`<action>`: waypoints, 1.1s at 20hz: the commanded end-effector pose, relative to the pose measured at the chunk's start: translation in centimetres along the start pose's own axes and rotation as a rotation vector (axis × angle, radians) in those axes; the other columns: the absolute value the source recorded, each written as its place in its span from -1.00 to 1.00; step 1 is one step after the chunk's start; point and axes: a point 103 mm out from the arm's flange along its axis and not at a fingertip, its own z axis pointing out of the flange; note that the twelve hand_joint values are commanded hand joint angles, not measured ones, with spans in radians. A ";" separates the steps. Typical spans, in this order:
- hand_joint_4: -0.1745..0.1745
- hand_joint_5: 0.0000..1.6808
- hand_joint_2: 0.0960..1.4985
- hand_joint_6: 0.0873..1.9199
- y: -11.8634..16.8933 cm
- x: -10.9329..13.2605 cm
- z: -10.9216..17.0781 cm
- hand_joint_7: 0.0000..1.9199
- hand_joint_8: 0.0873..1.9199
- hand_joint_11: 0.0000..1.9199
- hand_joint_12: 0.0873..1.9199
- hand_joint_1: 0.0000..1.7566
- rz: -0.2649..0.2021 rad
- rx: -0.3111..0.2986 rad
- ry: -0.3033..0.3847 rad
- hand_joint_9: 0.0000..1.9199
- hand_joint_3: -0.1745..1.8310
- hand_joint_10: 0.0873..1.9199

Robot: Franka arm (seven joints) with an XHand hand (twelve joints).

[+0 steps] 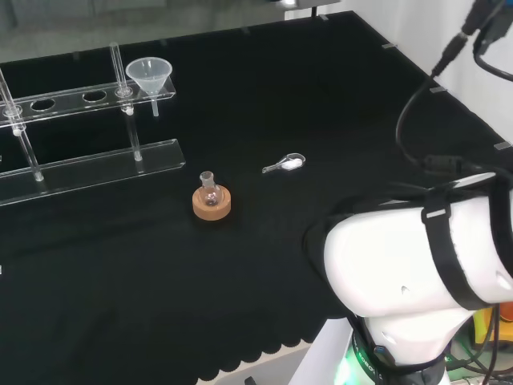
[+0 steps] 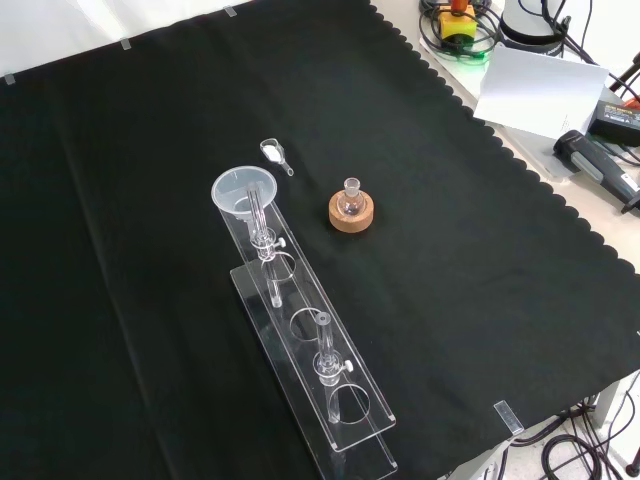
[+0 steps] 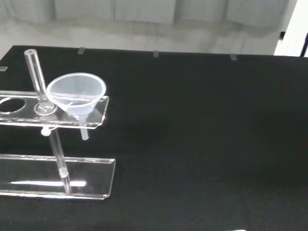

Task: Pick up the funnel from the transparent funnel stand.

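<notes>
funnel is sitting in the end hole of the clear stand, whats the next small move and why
Probably bring the hand across the cloth toward the funnel, arriving above its wide rim. The funnel sits upright in the end hole of the stand, stem hanging through, untouched, and a clear glass tube stands right beside it. The flask on its cork ring and the small scoop lie well aside, so the path looks free.

funnel: clear plastic cone funnel (image 1: 149, 75), upright, upper left in head view
seat: end hole of transparent acrylic funnel stand (image 1: 88, 164)
</notes>
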 end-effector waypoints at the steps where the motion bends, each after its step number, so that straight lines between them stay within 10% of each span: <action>1: -0.04 -1.00 -0.15 -1.00 4.6 5.9 1.9 -1.00 -1.00 -1.00 -0.41 -0.53 -0.059 0.026 -0.002 -1.00 -0.82 -1.00; 22: -0.17 -1.00 -0.17 -1.00 10.4 3.9 4.9 -0.98 -1.00 -1.00 -0.45 -0.57 -0.077 0.082 0.068 -1.00 -0.83 -1.00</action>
